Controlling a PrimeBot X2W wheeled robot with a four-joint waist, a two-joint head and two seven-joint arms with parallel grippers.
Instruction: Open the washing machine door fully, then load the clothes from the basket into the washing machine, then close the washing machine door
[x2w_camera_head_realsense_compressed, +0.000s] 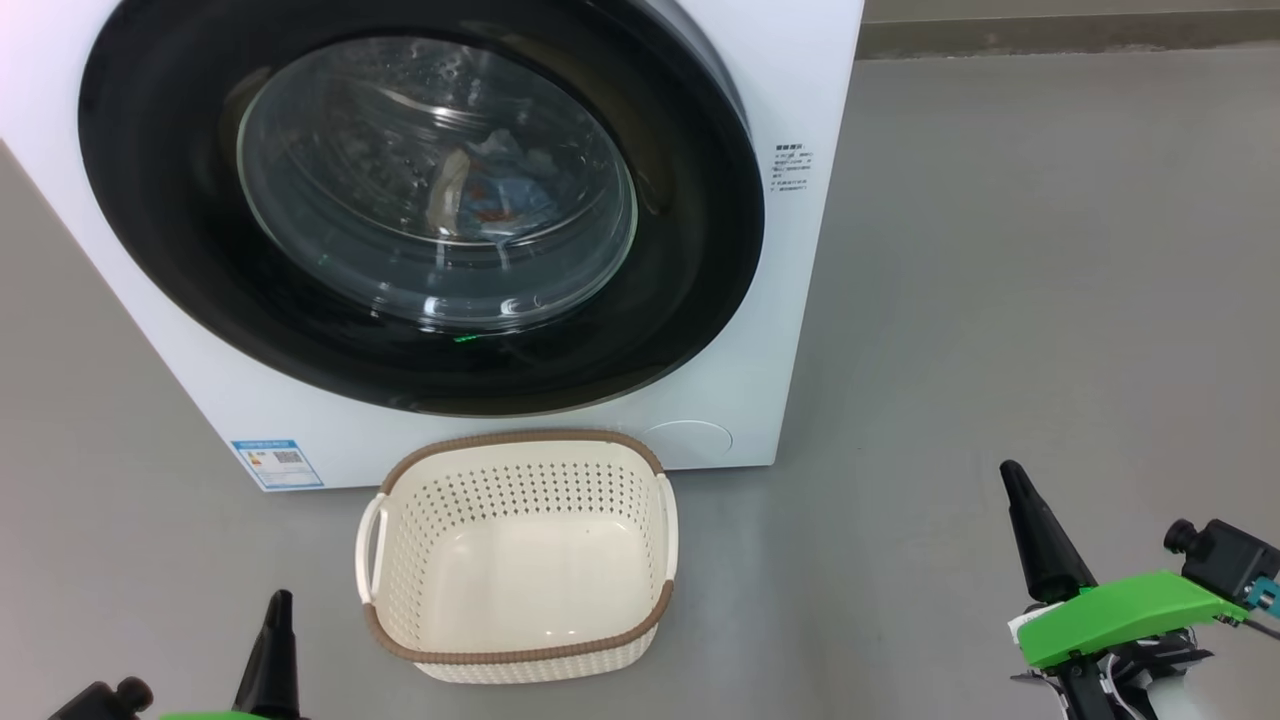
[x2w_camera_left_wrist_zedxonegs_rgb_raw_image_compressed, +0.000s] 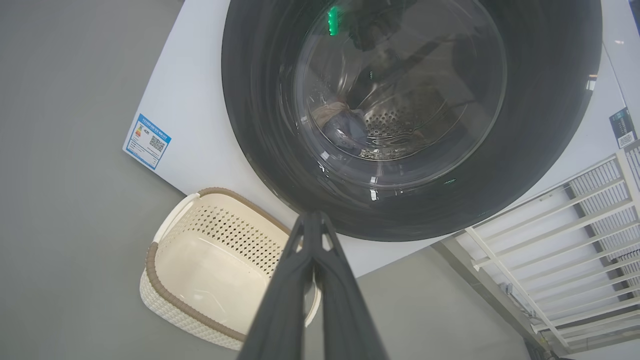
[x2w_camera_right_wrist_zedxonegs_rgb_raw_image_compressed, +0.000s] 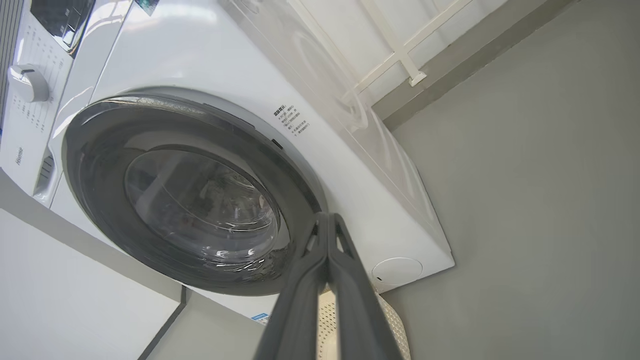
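The white washing machine (x2w_camera_head_realsense_compressed: 790, 330) stands on the floor with its round black door (x2w_camera_head_realsense_compressed: 200, 300) shut flat against the front. Through the glass window the clothes (x2w_camera_head_realsense_compressed: 495, 195) lie inside the drum, light blue with a cream piece; the left wrist view shows the clothes (x2w_camera_left_wrist_zedxonegs_rgb_raw_image_compressed: 345, 125) too. In front of the machine sits the cream basket (x2w_camera_head_realsense_compressed: 520, 640) with nothing in it. My left gripper (x2w_camera_head_realsense_compressed: 280, 600) is shut at the lower left, beside the basket (x2w_camera_left_wrist_zedxonegs_rgb_raw_image_compressed: 165, 300). Off to the lower right, my right gripper (x2w_camera_head_realsense_compressed: 1012, 472) is shut, apart from the machine (x2w_camera_right_wrist_zedxonegs_rgb_raw_image_compressed: 350, 165).
A blue label sticker (x2w_camera_head_realsense_compressed: 277, 463) marks the machine's lower left front. Grey floor (x2w_camera_head_realsense_compressed: 1050, 300) stretches to the right. A white railing (x2w_camera_left_wrist_zedxonegs_rgb_raw_image_compressed: 565, 240) and a wall base run behind the machine. Control panel and knob (x2w_camera_right_wrist_zedxonegs_rgb_raw_image_compressed: 28, 82) sit at the machine's top.
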